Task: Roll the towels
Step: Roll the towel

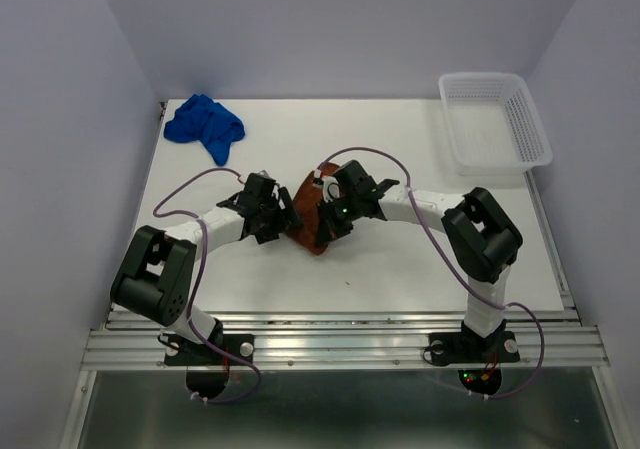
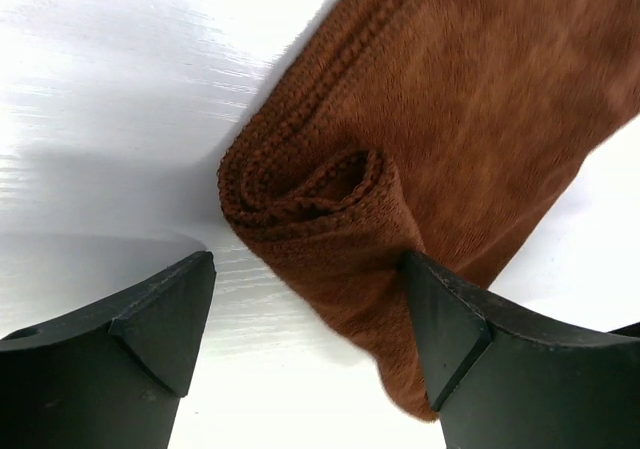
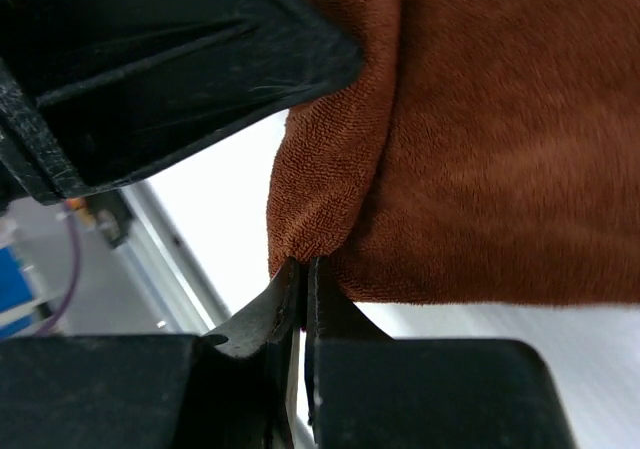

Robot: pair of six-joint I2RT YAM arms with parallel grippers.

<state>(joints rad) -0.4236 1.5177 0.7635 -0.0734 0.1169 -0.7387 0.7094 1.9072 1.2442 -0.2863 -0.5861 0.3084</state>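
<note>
The rust-brown towel lies at the middle of the table between my two grippers, partly rolled. In the left wrist view its rolled end shows a spiral and lies between the spread fingers of my left gripper, which is open; the right finger touches the cloth. My left gripper is at the towel's left side. My right gripper is shut and pinches a folded edge of the brown towel at its fingertips. The royal blue towel lies crumpled at the far left corner.
A white plastic mesh basket stands at the far right corner of the white table. The left gripper's black body sits close beside the right gripper. Purple cables loop over both arms. Walls enclose three sides.
</note>
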